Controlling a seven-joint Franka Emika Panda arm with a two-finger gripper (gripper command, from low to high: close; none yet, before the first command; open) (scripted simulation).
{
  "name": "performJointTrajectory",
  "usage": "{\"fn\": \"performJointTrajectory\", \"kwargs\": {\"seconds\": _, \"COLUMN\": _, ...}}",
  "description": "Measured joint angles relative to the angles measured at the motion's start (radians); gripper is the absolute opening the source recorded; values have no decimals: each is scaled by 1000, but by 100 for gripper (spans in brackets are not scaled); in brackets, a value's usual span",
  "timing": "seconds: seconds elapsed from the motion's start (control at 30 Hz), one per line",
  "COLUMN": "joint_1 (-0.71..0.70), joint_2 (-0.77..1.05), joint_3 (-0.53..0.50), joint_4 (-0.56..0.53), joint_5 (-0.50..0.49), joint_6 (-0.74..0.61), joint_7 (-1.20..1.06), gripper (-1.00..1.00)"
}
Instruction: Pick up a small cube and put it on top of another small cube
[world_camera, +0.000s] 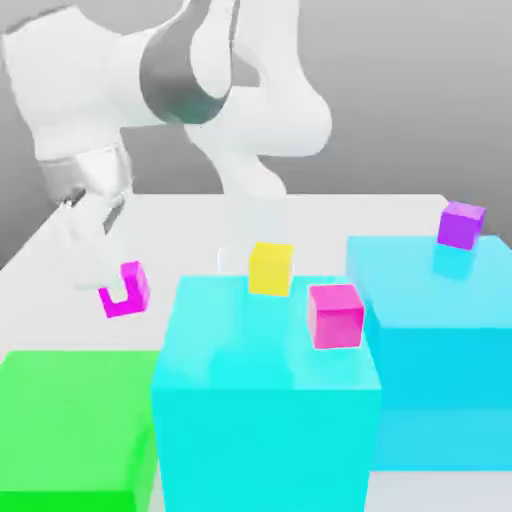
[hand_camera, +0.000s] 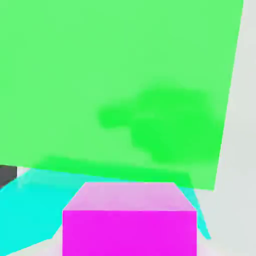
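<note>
The small cube (world_camera: 136, 284), bright magenta, hangs over the white table at the exterior view's left, beyond the green block. My gripper (world_camera: 114, 290) reaches down from the upper left and is shut on it, one white finger covering part of its face. In the hand view the small cube (hand_camera: 129, 220) sits close up, with the green block (hand_camera: 120, 75) spread out behind it. A redder hot-pink cube (world_camera: 335, 316) rests on the middle cyan block (world_camera: 265, 400).
A big green block (world_camera: 70, 430) lies at the front left. A second cyan block (world_camera: 440, 340) at the right carries a violet cube (world_camera: 461, 224). A yellow cube (world_camera: 270, 268) sits by the middle cyan block's far edge. The arm's base rises behind it.
</note>
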Motion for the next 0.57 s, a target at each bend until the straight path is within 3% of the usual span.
{"fn": "performJointTrajectory", "kwargs": {"seconds": 0.27, "joint_1": 116, "joint_2": -269, "joint_3": 211, "joint_4": 1, "joint_5": -77, "joint_6": -266, "joint_7": 107, "gripper": -100}}
{"fn": "performJointTrajectory", "kwargs": {"seconds": 0.43, "joint_1": 136, "joint_2": -248, "joint_3": 262, "joint_4": -101, "joint_5": -76, "joint_6": -146, "joint_7": 124, "gripper": -100}}
{"fn": "performJointTrajectory", "kwargs": {"seconds": 0.47, "joint_1": 136, "joint_2": -239, "joint_3": 265, "joint_4": -117, "joint_5": -74, "joint_6": -122, "joint_7": 123, "gripper": 100}}
{"fn": "performJointTrajectory", "kwargs": {"seconds": 0.57, "joint_1": 136, "joint_2": -239, "joint_3": 265, "joint_4": -117, "joint_5": -74, "joint_6": -122, "joint_7": 123, "gripper": 100}}
